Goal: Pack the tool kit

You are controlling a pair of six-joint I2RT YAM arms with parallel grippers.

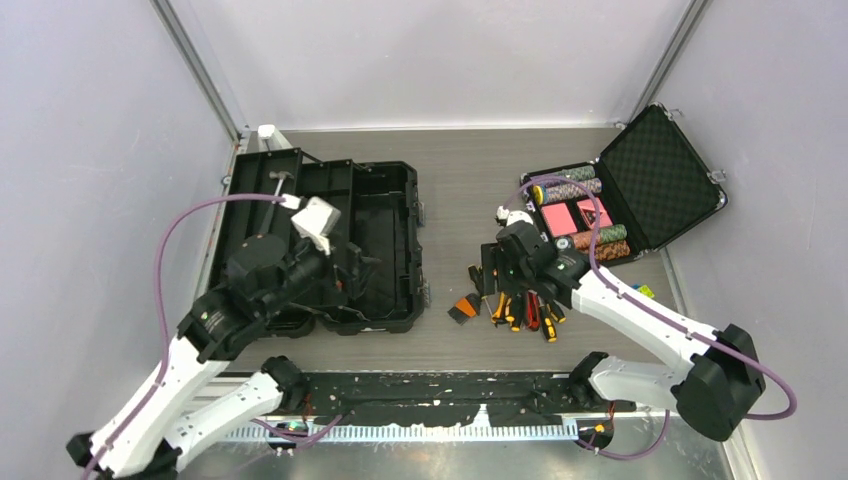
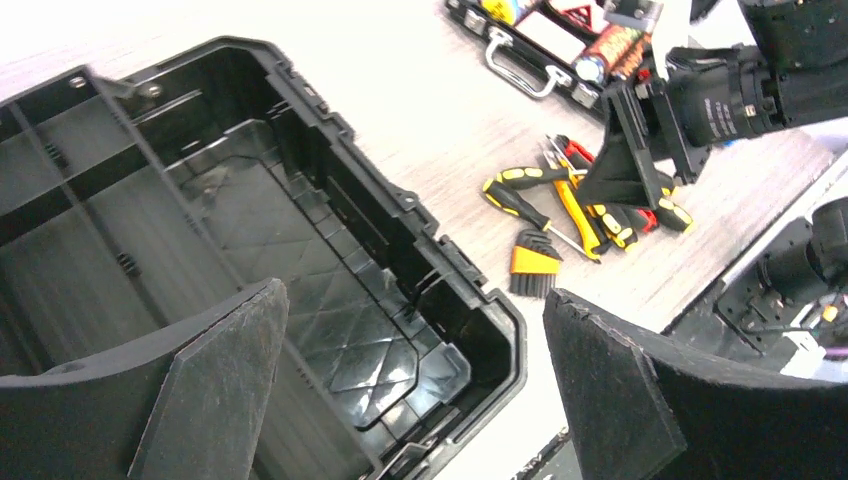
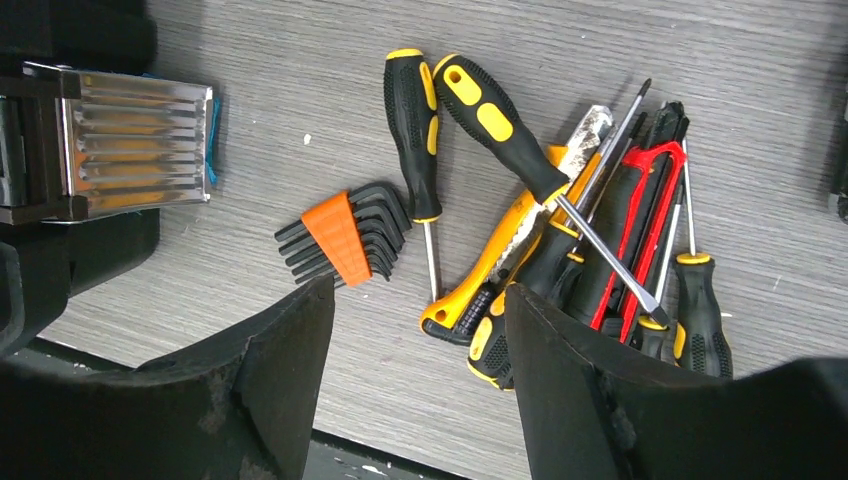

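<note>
The black toolbox (image 1: 385,215) lies open on the left of the table, and its tub (image 2: 300,260) looks empty in the left wrist view. My left gripper (image 1: 352,268) (image 2: 415,395) hovers open over the tub's near corner, holding nothing. A pile of yellow-and-black screwdrivers (image 1: 515,308) (image 3: 500,120) (image 2: 520,195) and red pliers (image 3: 645,225) lies on the table right of the box. An orange hex key set (image 3: 345,235) (image 2: 533,265) lies beside them. My right gripper (image 1: 492,280) (image 3: 418,292) hangs open just above the pile's near-left edge, with bare table between its fingers.
A smaller foam-lined case (image 1: 655,175) with poker chips stands open at the back right. The toolbox's metal latch (image 3: 130,140) shows at the left of the right wrist view. Black strips (image 1: 430,395) run along the table's near edge.
</note>
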